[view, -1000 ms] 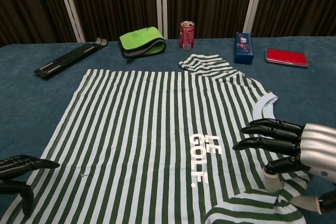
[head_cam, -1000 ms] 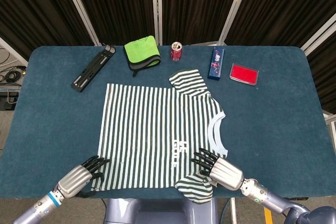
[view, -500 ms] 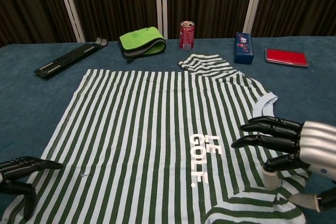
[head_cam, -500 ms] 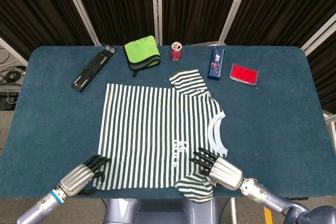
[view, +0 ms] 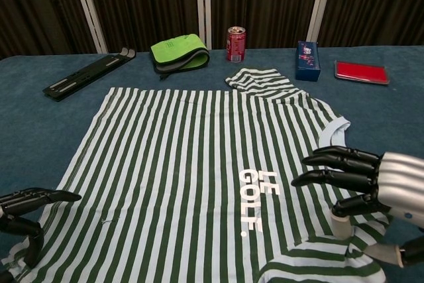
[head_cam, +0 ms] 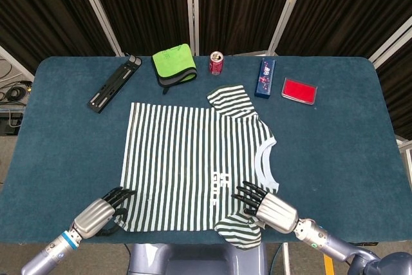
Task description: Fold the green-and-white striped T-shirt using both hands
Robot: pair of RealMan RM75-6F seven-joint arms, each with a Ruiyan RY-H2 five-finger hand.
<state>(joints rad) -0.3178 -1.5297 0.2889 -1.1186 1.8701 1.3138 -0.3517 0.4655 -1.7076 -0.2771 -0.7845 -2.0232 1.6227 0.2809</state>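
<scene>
Setting: dark curtains behind a blue table (head_cam: pixel 58 133), with a red can (head_cam: pixel 216 63) and a green cloth (head_cam: pixel 174 64) along the far edge.
T-shirt: the green-and-white striped T-shirt (head_cam: pixel 193 159) lies flat mid-table, collar toward the robot's right, one sleeve sticking out at the far side.
Left hand (head_cam: pixel 96 214): fingers closed further, pinching the shirt; over the last second it has edged inward along the near hem corner, which now looks slightly rumpled.
Right hand (head_cam: pixel 267 209): fingers spread over the near shoulder, pinching the cloth, barely moved.
Meaning: both hands appear to have grasped the shirt; the fold has not begun.
</scene>
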